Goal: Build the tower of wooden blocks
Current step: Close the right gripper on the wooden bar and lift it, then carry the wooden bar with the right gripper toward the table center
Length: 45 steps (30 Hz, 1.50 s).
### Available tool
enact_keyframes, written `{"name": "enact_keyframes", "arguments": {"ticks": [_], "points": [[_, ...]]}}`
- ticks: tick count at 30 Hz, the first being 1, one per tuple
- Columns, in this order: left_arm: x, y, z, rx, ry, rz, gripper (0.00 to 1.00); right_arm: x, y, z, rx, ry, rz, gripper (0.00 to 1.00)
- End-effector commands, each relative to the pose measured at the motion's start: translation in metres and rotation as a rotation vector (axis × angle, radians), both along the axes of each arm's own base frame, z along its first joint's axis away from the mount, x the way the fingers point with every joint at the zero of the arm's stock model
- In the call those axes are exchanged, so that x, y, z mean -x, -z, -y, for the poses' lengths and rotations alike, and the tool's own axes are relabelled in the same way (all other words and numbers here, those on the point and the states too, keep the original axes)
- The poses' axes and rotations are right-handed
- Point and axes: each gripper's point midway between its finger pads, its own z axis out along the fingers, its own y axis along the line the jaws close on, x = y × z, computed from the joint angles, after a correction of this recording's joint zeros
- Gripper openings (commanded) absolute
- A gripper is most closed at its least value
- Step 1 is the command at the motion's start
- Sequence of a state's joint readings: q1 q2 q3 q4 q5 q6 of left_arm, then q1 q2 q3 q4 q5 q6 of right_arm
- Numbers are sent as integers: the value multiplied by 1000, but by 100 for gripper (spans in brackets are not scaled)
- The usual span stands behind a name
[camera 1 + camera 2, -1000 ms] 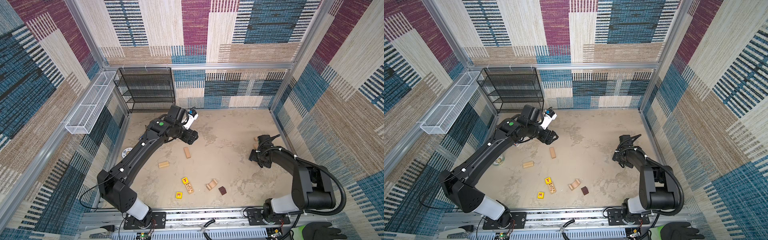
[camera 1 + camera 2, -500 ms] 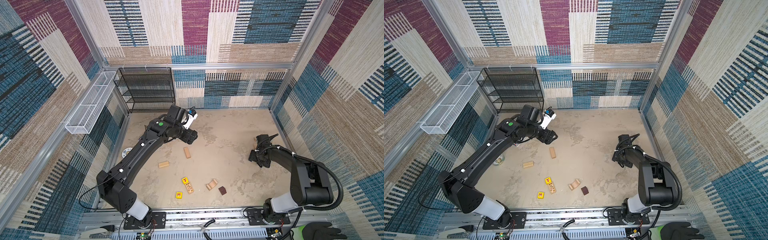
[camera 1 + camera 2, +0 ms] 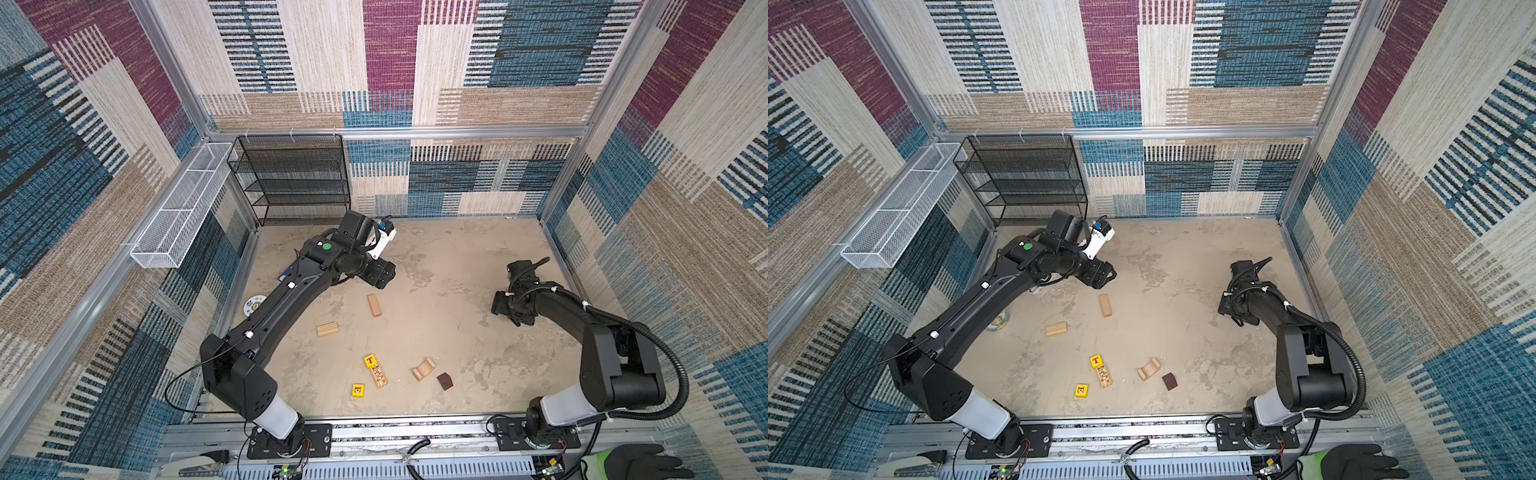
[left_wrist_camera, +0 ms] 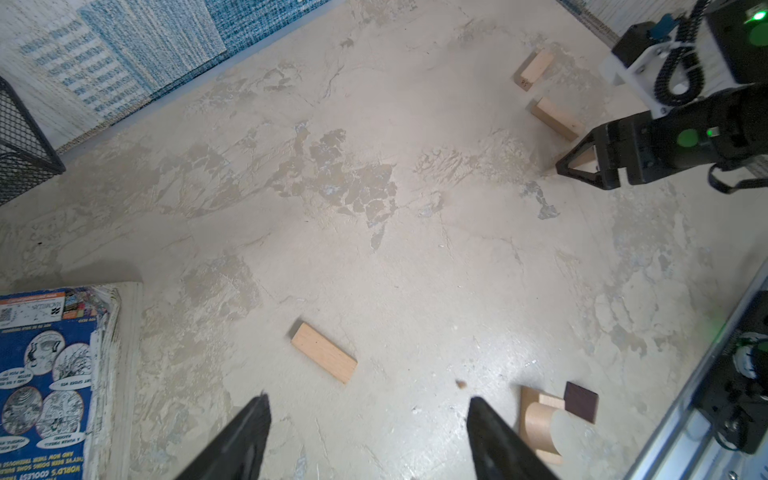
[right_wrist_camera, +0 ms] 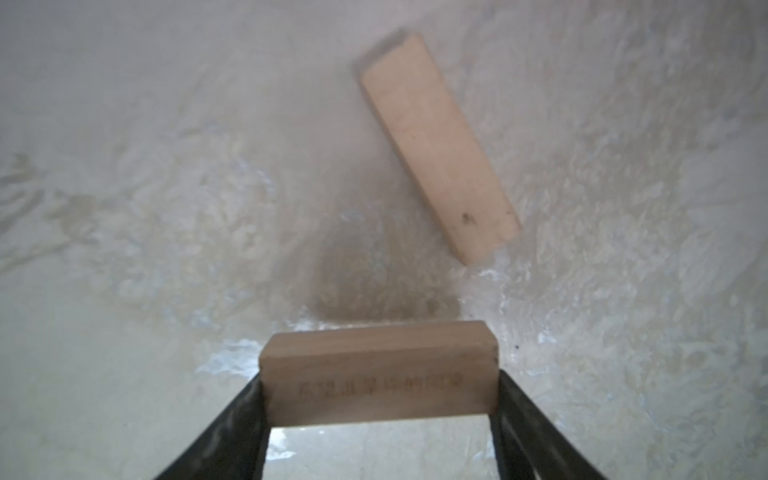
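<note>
No wood block tower yet, zero pieces stacked, all loose on the floor [image 3: 436, 257]. Lower middle of a top view: yellow T cube [image 3: 370, 360] butted against a printed bar [image 3: 379, 375], second yellow cube [image 3: 358, 390], arch [image 3: 424, 369], dark cube [image 3: 444, 381]; plain bar [image 3: 374, 305] and second plain bar [image 3: 327, 329] nearer centre. Far right: right gripper [image 5: 380, 378] clamped endwise on a stamped bar [image 5: 380, 357], low beside a bare bar [image 5: 438, 145]. Left gripper [image 4: 368, 401] spread wide, empty. Pretty much the whole build left.
</note>
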<state>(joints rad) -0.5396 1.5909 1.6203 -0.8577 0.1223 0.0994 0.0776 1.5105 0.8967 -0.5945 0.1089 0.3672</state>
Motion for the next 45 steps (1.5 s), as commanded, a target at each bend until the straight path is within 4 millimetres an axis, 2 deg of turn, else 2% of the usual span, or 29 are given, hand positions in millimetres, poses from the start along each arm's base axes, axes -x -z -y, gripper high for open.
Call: {"name": "enact_keyframes", "arguments": {"ticks": [1, 6, 10, 14, 19, 22, 25, 27, 29, 34, 45], "points": [[-9, 1, -13, -52, -73, 25, 78, -17, -22, -30, -35, -18, 61, 47], [-15, -1, -25, -98, -129, 57, 77, -52, -41, -93, -68, -150, 122, 44], [-17, -4, -32, -123, -151, 85, 77, -89, -55, -135, -18, -441, 194, 45], [-18, -7, -36, -132, -160, 105, 77, -108, -69, -165, -31, -692, 290, 32], [-19, -8, -38, -140, -168, 118, 77, -114, -76, -212, -122, -945, 330, 29], [-19, -8, -39, -141, -169, 117, 77, -102, -82, -244, -150, -1153, 403, 27], [-20, -8, -40, -149, -172, 123, 77, -79, -101, -274, -189, -1378, 519, 26], [-20, -9, -43, -159, -180, 129, 77, -68, -103, -282, -167, -1490, 575, 25], [-21, -9, -46, -170, -187, 136, 77, -62, -93, -286, -92, -1581, 569, 25], [-23, -10, -50, -187, -200, 156, 77, -53, -48, -273, 74, -1701, 401, 26], [-23, -8, -49, -187, -197, 151, 77, -18, -7, -267, 76, -1801, 240, 25]]}}
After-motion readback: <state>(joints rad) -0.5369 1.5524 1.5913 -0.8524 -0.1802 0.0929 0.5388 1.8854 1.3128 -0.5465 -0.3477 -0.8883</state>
